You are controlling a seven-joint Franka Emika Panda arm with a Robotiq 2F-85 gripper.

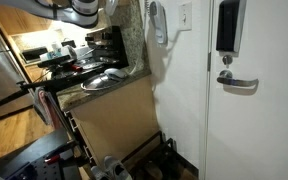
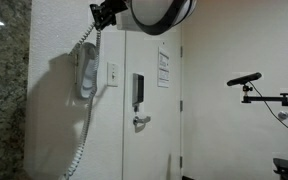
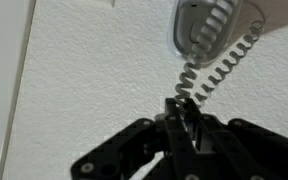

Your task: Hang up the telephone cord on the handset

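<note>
High on the wall (image 2: 54,120), near the handset (image 2: 85,72): pinching the telephone cord (image 3: 220,62) tight in the pincer (image 3: 177,108). Risk of dragging the handset off the wall through overstretched coils, or of losing the thin cord. Confirms the pinch in wrist view and one exterior view; shows the telephone cord (image 2: 81,150) drooping below the handset in an exterior view.

White rounded arm (image 2: 162,12), black hand (image 3: 177,112) with screwed linkages.

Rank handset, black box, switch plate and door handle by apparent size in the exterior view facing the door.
Handset, black box, switch plate, door handle. Wall items may sit nearer the camera, so true sizes are unsure.
</note>
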